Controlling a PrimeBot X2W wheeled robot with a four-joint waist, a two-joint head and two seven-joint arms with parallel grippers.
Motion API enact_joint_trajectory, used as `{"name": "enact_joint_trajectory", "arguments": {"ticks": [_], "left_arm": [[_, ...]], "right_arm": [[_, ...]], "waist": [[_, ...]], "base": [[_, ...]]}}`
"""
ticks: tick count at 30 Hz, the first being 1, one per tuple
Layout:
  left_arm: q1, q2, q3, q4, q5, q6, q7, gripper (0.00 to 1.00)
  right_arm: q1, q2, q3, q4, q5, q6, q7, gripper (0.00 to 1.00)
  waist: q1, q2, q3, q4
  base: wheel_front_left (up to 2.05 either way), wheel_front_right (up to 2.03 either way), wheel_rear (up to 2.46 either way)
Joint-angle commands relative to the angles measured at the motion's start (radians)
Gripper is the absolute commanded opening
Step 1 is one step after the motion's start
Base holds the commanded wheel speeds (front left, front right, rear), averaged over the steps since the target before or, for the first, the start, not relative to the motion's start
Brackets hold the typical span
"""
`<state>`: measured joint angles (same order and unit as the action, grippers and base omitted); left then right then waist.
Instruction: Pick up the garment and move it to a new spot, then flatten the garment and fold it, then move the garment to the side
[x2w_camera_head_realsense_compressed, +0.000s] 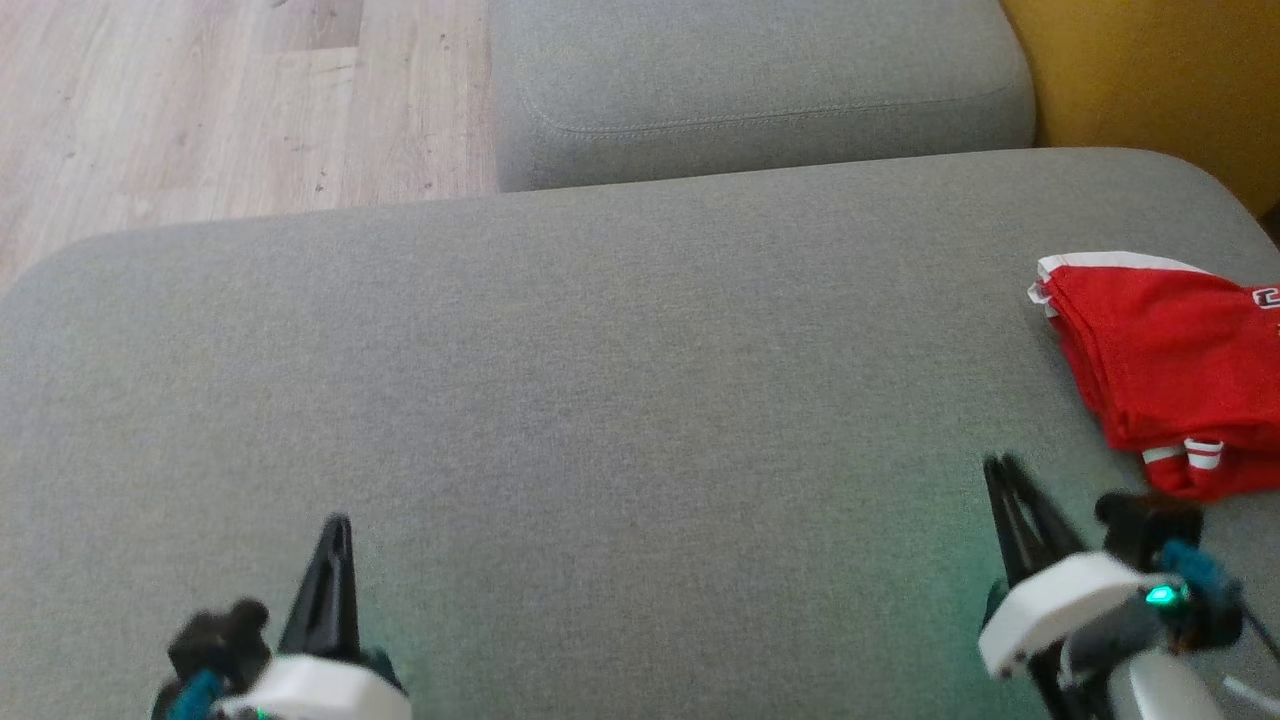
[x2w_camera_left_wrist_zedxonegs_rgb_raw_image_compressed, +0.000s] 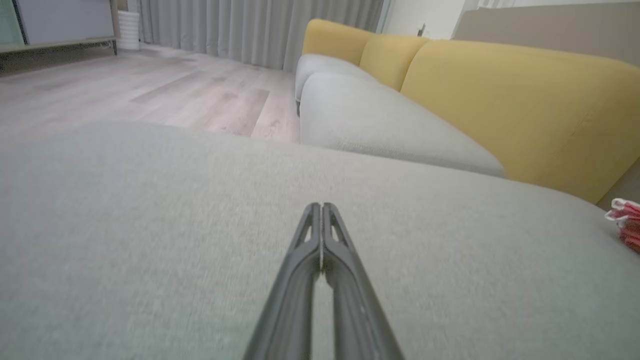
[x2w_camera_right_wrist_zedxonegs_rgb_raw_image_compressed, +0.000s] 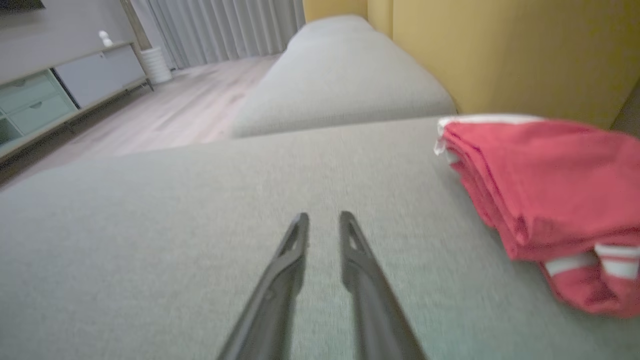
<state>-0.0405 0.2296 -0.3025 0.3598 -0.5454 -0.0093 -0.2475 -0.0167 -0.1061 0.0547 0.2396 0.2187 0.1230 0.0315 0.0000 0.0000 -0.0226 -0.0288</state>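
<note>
The garment (x2w_camera_head_realsense_compressed: 1160, 370), red with white trim, is seen lying folded into a thick stack at the right end of the grey seat cushion (x2w_camera_head_realsense_compressed: 600, 380), close to the yellow backrest (x2w_camera_head_realsense_compressed: 1150, 70). Its right part is cut off by the edge of the head view, and a white mark on it is clipped there and cannot be read. In the left wrist view a thin sliver of its white-edged corner is caught at the right border. In the right wrist view it is blurred, and its far side is lost past the frame, so its full outline cannot be made out.

The left gripper (x2w_camera_head_realsense_compressed: 338, 525) is held low over the bare cushion at the lower left. Its fingers (x2w_camera_left_wrist_zedxonegs_rgb_raw_image_compressed: 297, 285) are pressed together at the tips, and nothing is held between them. The right gripper (x2w_camera_head_realsense_compressed: 1000, 475) is found near the garment's lower left corner but apart from it. Its fingers (x2w_camera_right_wrist_zedxonegs_rgb_raw_image_compressed: 280, 290) are parted by a narrow gap with bare cushion showing through, and nothing is gripped. In the head view both grippers are smeared by blur, and their bodies are cut by the bottom edge.

A second cushion (x2w_camera_head_realsense_compressed: 760, 80) and a wooden floor (x2w_camera_head_realsense_compressed: 200, 100) are seen beyond.
</note>
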Motion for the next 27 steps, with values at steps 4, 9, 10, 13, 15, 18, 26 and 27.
{"name": "enact_joint_trajectory", "arguments": {"ticks": [4, 9, 10, 13, 15, 18, 26, 27], "left_arm": [[0.034, -0.018, 0.001, 0.040, -0.011, -0.001, 0.004, 0.00], [0.030, -0.024, 0.018, 0.035, -0.054, -0.006, 0.019, 0.00], [0.029, -0.026, 0.022, 0.033, -0.062, -0.007, 0.022, 0.00], [0.027, -0.030, 0.032, 0.030, -0.088, -0.010, 0.030, 0.00], [0.025, -0.032, 0.039, 0.027, -0.105, -0.012, 0.036, 0.00], [0.023, -0.036, 0.049, 0.023, -0.130, -0.015, 0.045, 0.00], [0.017, -0.045, 0.072, 0.015, -0.190, -0.022, 0.065, 0.00], [0.016, -0.047, 0.075, 0.013, -0.198, -0.023, 0.068, 0.00]], "right_arm": [[0.032, 0.001, 0.001, 0.052, 0.014, 0.000, 0.003, 0.00], [0.027, 0.003, -0.006, 0.050, 0.070, 0.000, 0.007, 0.00], [0.026, 0.004, -0.008, 0.050, 0.081, 0.000, 0.008, 0.00], [0.023, 0.005, -0.011, 0.048, 0.114, 0.000, 0.009, 0.00], [0.022, 0.006, -0.014, 0.047, 0.137, 0.001, 0.010, 0.00], [0.019, 0.007, -0.018, 0.046, 0.170, 0.001, 0.012, 0.00], [0.012, 0.010, -0.027, 0.043, 0.248, 0.001, 0.016, 0.00], [0.011, 0.011, -0.029, 0.043, 0.259, 0.001, 0.017, 0.00]], "waist": [[0.0000, 0.0000, 0.000, 0.000], [0.0000, 0.0000, 0.001, 0.001], [0.0000, 0.0000, 0.001, 0.002], [0.0000, 0.0000, 0.002, 0.002], [0.0000, 0.0000, 0.002, 0.003], [0.0000, 0.0000, 0.003, 0.004], [0.0000, 0.0000, 0.005, 0.005], [0.0000, 0.0000, 0.005, 0.005]], "base": [[0.00, 0.00, 0.00], [0.00, 0.00, 0.00], [0.00, 0.00, 0.00], [0.00, 0.00, 0.00], [0.00, 0.00, 0.00], [0.00, 0.00, 0.00], [0.00, 0.00, 0.00], [0.00, 0.00, 0.00]]}}
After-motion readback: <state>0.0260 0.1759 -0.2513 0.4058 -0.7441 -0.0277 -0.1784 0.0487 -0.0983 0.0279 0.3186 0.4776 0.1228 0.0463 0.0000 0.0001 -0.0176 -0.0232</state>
